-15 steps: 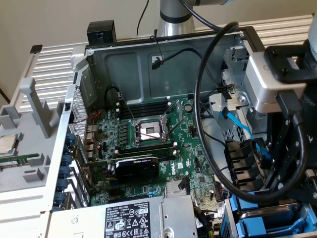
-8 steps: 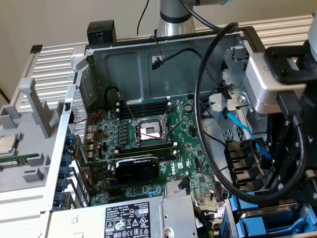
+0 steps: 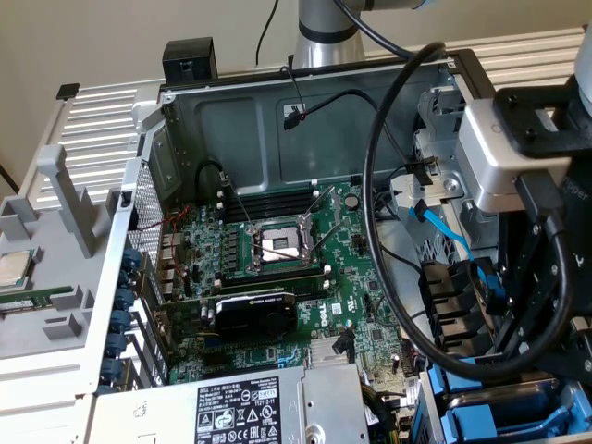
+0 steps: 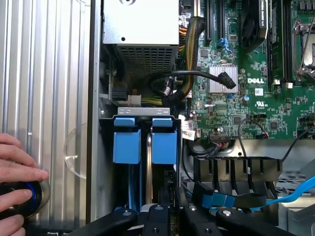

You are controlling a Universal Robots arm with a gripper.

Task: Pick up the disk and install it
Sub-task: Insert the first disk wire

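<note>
The word DELL stood in white letters on the green motherboard (image 4: 248, 105), beyond the tool (image 4: 172, 214) and past the black cable clips. Just beside that word, a small white sticker (image 4: 259, 92) carried print too fine to read. On the grey power-supply box, far from the tool, a black-and-white label (image 3: 242, 409) bore rows of certification symbols and small lines of text, none legible. The black cover of the graphics card (image 3: 254, 314) held pale lettering that could not be made out.

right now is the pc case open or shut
Open: the case has no side panel over it, so the motherboard and power supply lie exposed.
</note>
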